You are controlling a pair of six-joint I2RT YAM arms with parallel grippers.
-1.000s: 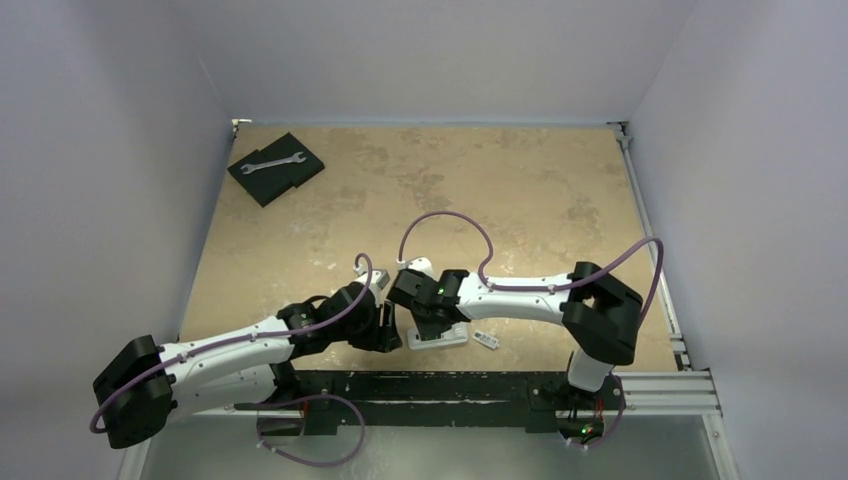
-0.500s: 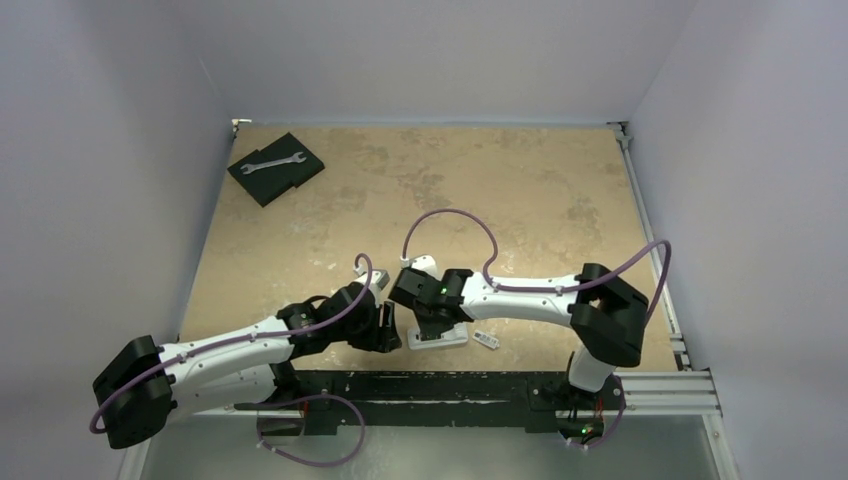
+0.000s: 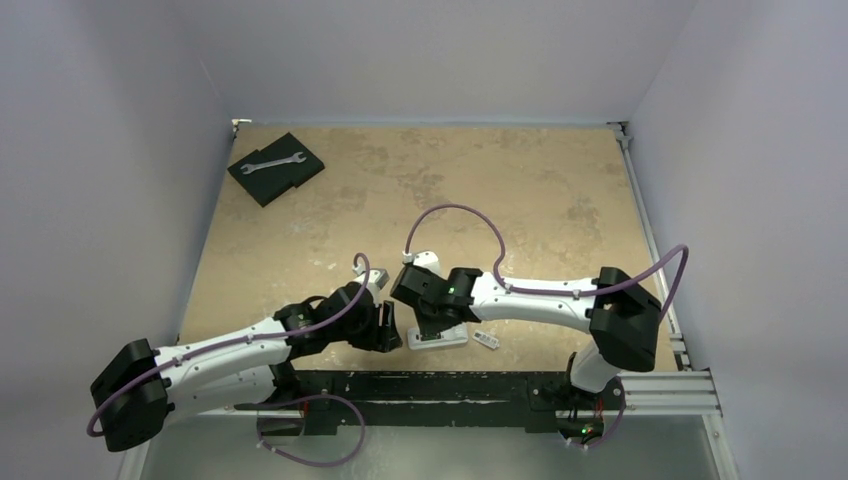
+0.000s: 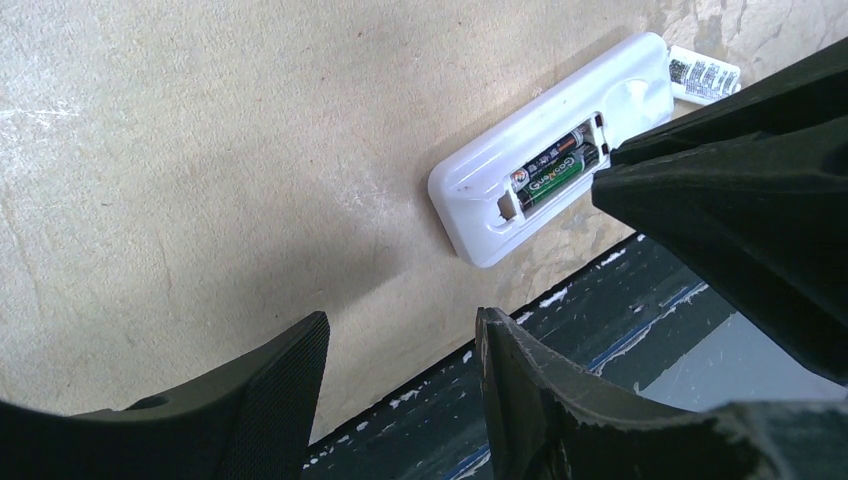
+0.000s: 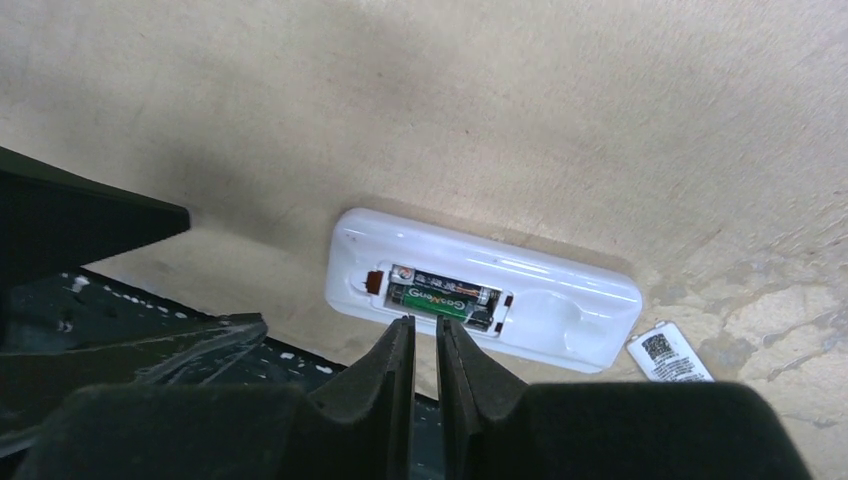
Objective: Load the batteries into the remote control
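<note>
White remote control (image 5: 485, 300), batteries (image 5: 443, 296) visible in wrist cams only; right gripper (image 5: 422, 335) near-closed, empty; left gripper (image 4: 400, 345) apart.

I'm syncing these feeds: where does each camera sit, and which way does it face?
Top external: high behind the bases, looking down at the tan table and both arms.
Left wrist: low, facing the slim white remote control; open left gripper in view.
Right wrist: above the remote's two dark batteries; nearly closed right gripper in view.
Shared: the remote.
</note>
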